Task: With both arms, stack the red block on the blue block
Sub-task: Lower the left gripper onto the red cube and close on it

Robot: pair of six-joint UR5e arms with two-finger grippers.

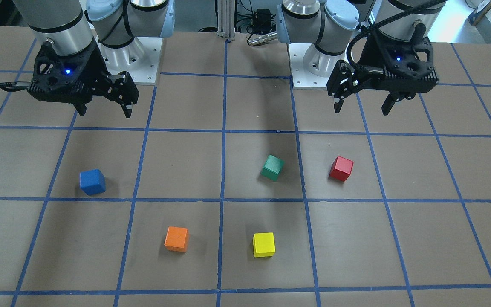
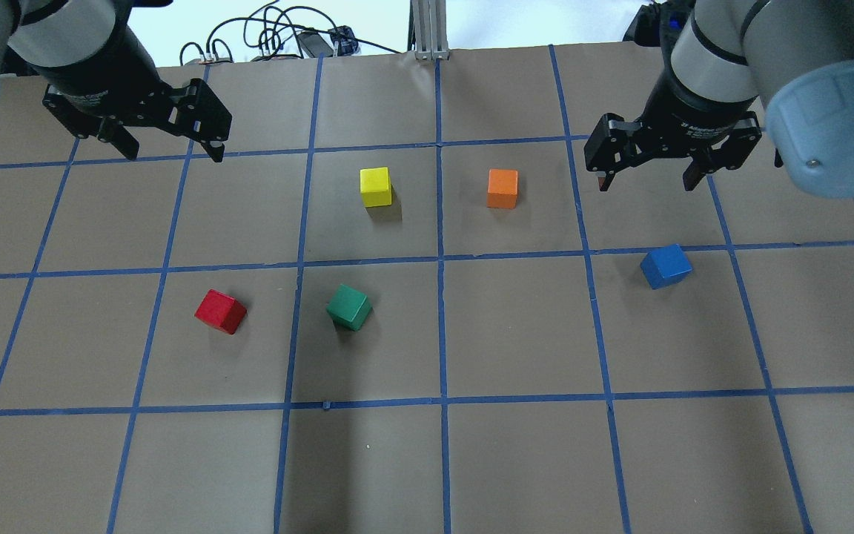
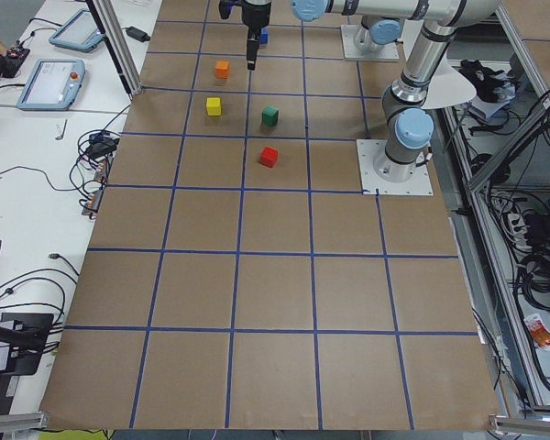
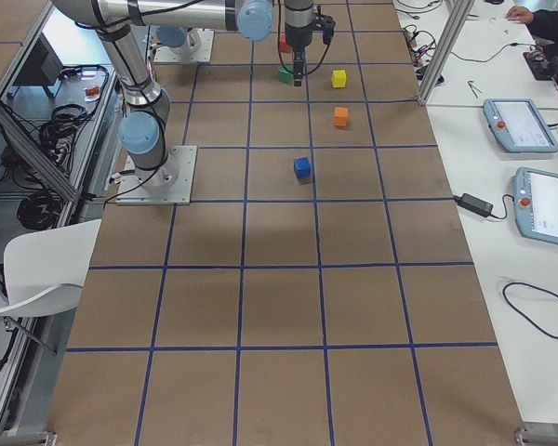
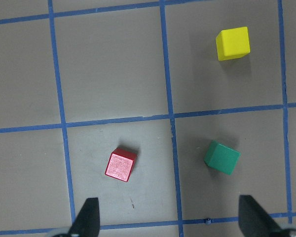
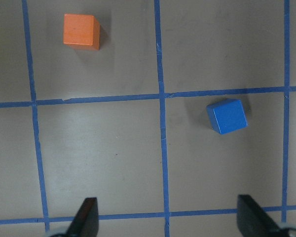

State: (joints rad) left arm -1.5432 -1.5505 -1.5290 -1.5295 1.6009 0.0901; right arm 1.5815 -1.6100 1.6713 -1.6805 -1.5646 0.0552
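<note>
One block [image 1: 341, 168] (red) below end effector [image 1: 361, 110]

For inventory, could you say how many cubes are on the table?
5: red block left, green block beside it, yellow block and orange block beyond, blue block right.

Nothing written can be read with certainty. In the overhead view a line of small white print runs across the black collar [image 2: 703, 127] just above the right gripper [image 2: 646, 184]. A fainter line sits on the matching collar [image 2: 90, 100] above the left gripper [image 2: 174, 156]. Both are too small and blurred to spell out. Beside the desk [image 4: 279, 307], on the side away from the robot, two teach pendants [image 4: 516, 124] [image 4: 549, 206] show screens whose contents are illegible.
</note>
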